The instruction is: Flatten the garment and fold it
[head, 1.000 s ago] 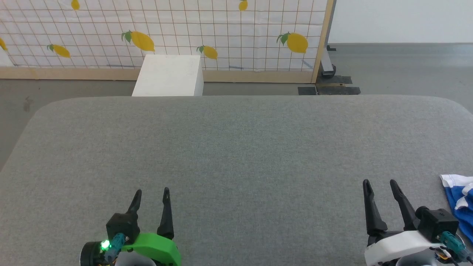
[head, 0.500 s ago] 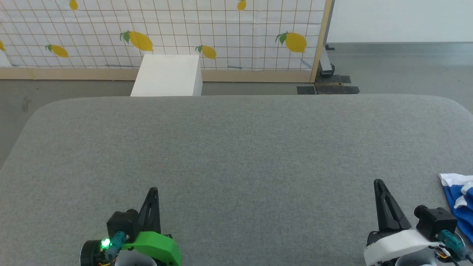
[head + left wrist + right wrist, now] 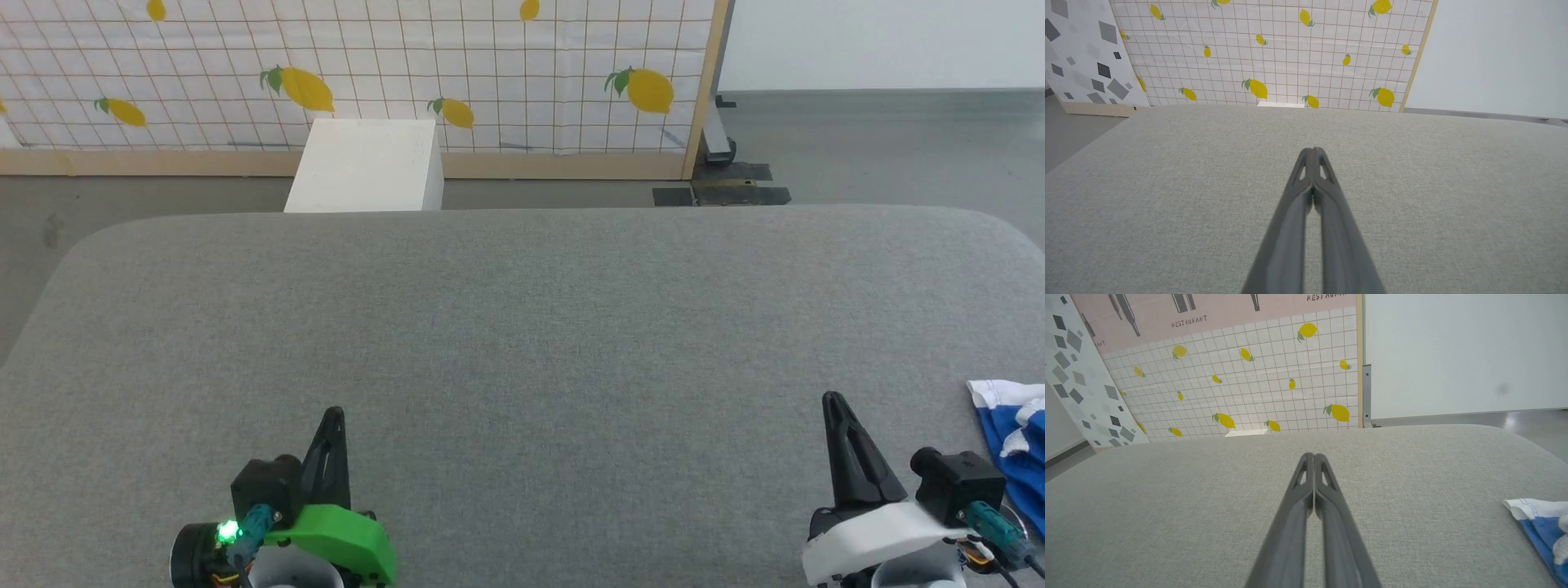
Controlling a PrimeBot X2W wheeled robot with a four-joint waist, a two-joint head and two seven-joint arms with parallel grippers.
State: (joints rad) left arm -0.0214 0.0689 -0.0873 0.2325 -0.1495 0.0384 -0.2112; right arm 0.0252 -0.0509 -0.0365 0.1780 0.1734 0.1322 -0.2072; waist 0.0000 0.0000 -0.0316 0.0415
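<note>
- Right now, both pairs of jaws are pressed together at the tips and hold nothing. The left jaws and right jaws both sit well above the grey tabletop [image 3: 522,310], pointing toward its far edge.
- The garment [image 3: 1002,429] is blue cloth with white trim. It lies bunched on the tabletop just to the outer side of the right jaws, level with their base as well as their tips. Part of it runs out of frame, so its full spread cannot be told. The right wrist view shows its white-edged corner [image 3: 1521,506] as the part nearest the jaws.
- Step in hand, as I judge it: fetching the garment, not yet begun. Flattening and folding are both ahead.
- To do it well:
  - Part the right jaws before swinging toward the cloth.
  - Come in low from the inner side and pinch that near corner.
  - Draw it inward to the ground between the 2 pairs of jaws, where the left jaws can share the work.
- Edge risk: the garment seems close to the tabletop's right rim. An outward nudge could slide it off, so pull inward only.
- Open room:
  - A broad bare stretch lies ahead of and between the jaws.
  - The far corners are rounded.
  - A white box [image 3: 367,167] and a lemon-print screen [image 3: 457,49] stand beyond the far edge, well apart from the jaws.
</note>
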